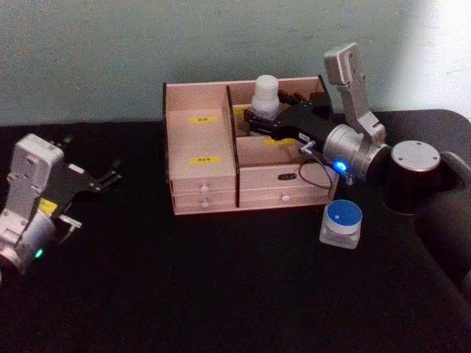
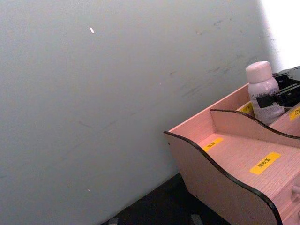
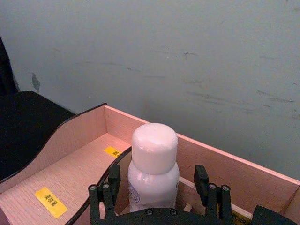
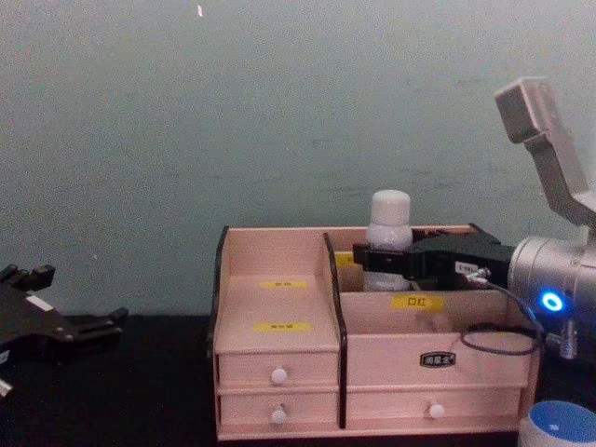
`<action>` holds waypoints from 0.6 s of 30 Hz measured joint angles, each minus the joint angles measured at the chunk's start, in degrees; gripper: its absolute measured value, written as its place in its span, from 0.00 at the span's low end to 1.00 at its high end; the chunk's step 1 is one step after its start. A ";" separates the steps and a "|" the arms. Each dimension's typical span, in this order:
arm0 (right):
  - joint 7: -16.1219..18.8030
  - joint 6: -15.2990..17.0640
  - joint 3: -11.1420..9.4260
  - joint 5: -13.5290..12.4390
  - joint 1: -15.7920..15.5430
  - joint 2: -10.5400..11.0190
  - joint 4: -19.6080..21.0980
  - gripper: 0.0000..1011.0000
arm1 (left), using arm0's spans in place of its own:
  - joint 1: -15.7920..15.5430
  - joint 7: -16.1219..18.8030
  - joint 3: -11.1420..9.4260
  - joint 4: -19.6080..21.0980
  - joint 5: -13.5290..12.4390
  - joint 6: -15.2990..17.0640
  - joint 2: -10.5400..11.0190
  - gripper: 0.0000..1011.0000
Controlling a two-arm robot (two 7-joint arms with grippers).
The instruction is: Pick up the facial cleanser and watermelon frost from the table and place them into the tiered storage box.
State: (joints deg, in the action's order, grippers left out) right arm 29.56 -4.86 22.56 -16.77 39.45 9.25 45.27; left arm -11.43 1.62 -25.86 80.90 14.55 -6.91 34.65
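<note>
Right end effector (image 1: 263,116) spread, flanking upright facial cleanser (image 1: 266,90) in tiered storage box (image 1: 202,158); left end effector (image 1: 107,179) apart.

storage box (image 1: 188,140) left side: open above | right rear: right claw (image 1: 257,118), bottle (image 1: 266,90)

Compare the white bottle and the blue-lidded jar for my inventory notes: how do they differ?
The white bottle is tall; the blue-lidded jar is squat. The bottle is in the tiered storage box, straddled by the right gripper; the jar sits on the table, ungripped. Both stand upright.
</note>
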 joint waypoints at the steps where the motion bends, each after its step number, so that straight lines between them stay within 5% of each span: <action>1: 0.00 0.00 0.00 0.00 0.00 0.00 0.00 0.99 | 0.00 0.00 0.00 0.00 0.00 0.00 0.00 0.99; 8: -0.10 -0.01 -0.01 0.02 -0.05 0.02 0.16 0.99 | 0.00 0.00 0.00 0.00 0.00 0.00 0.00 0.99; 18: -2.19 0.05 -0.82 0.79 -3.27 1.47 6.94 0.99 | 0.00 0.00 0.00 0.00 0.00 0.00 0.00 0.99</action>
State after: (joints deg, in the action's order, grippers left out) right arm 27.37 -4.81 21.74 -15.98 36.19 10.72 52.21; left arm -11.43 1.62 -25.86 80.90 14.55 -6.91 34.65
